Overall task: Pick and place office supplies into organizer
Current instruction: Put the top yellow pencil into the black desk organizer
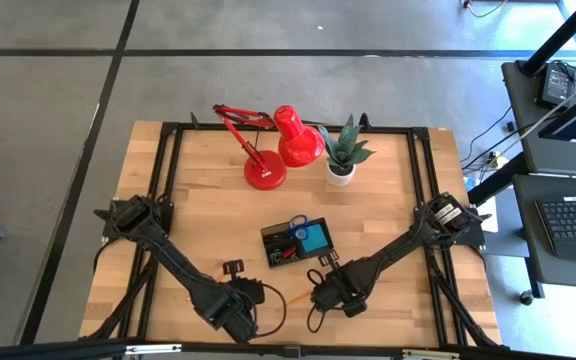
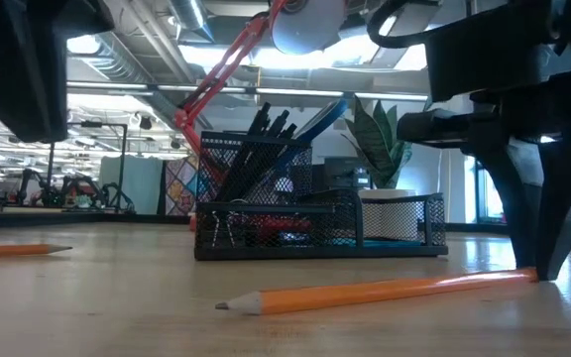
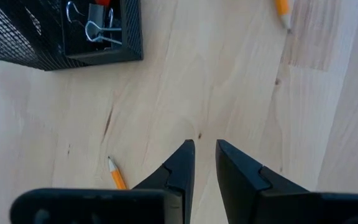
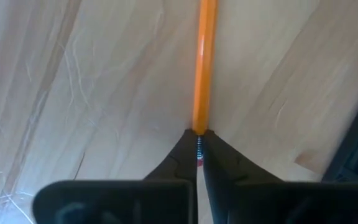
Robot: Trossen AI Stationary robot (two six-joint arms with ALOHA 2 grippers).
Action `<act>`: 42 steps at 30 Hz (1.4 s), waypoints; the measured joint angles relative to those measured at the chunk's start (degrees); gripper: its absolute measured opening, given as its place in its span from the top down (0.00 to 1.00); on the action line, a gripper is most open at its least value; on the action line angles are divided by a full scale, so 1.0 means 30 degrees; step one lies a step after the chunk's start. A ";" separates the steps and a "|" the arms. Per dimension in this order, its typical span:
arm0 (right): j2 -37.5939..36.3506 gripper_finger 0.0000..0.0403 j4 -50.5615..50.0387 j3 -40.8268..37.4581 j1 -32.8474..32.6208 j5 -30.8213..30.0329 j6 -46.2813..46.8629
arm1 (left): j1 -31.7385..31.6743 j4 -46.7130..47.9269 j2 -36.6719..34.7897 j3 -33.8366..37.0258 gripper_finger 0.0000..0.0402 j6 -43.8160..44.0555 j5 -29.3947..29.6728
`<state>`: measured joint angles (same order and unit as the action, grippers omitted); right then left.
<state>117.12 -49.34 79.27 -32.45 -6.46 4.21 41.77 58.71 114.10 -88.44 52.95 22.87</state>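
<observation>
Right claw (image 4: pixel 199 138) closes at orange pencil (image 4: pixel 204 68) on table (image 4: pixel 92 93)

I see the table (image 1: pixel 218 180) lit evenly and bright from above, with only soft shadows. Down low, strong ceiling lights (image 2: pixel 385 55) glare white behind the lamp (image 2: pixel 305 25), so things in front look dark. The pencil (image 2: pixel 375 293) close to me is a bit blurry. The wood looks pale and washed out in my wrist views. My own jaws show as plain black shapes.
</observation>
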 joint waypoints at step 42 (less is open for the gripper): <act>-0.0240 0.84 0.0632 -0.1635 0.0277 0.1492 0.0848 | 0.0690 -0.0003 0.0007 0.0000 0.85 0.1164 0.0015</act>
<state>116.40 -47.45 74.37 -31.62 -1.98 6.76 43.83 58.70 114.13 -88.44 56.45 22.92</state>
